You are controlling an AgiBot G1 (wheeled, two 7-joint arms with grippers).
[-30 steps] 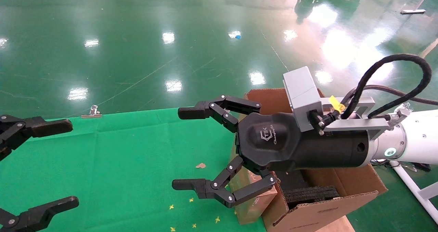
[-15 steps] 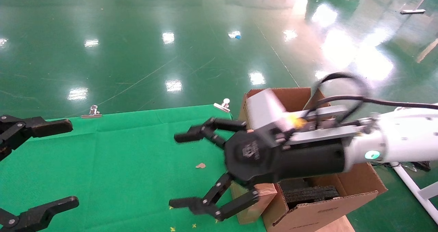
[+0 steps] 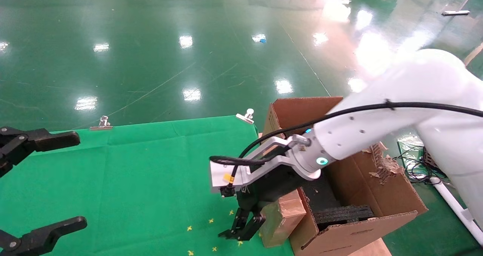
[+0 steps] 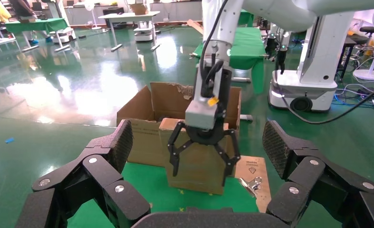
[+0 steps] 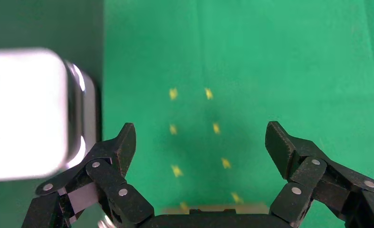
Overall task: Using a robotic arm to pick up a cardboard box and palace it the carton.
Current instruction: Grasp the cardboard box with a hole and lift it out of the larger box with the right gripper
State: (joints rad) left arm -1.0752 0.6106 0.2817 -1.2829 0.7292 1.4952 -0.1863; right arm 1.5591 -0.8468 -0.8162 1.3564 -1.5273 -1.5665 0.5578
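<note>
The cardboard box (image 3: 282,217) stands on edge on the green cloth, leaning against the carton (image 3: 302,110). It also shows in the left wrist view (image 4: 196,167), in front of the carton (image 4: 142,114). Black foam (image 3: 341,212) lies inside the carton. The white robotic arm (image 3: 362,131) reaches down. My right gripper (image 3: 241,231) points down at the cloth just beside the box on its table side, open and empty. It hangs in front of the box's broad face in the left wrist view (image 4: 201,171). The right wrist view shows its open fingers (image 5: 128,137) over green cloth. My left gripper (image 3: 80,179) is open at the table's left edge.
Green cloth (image 3: 151,180) with small yellow marks (image 3: 210,221) covers the table. Binder clips (image 3: 101,123) (image 3: 245,116) hold its far edge. A brown scrap (image 3: 221,182) lies mid-table. A white frame (image 3: 453,207) and cables (image 3: 415,165) are right of the carton.
My right arm has swung from pointing left above the table to pointing down. Its open gripper has dropped low beside the cardboard box. My left gripper has not moved.
</note>
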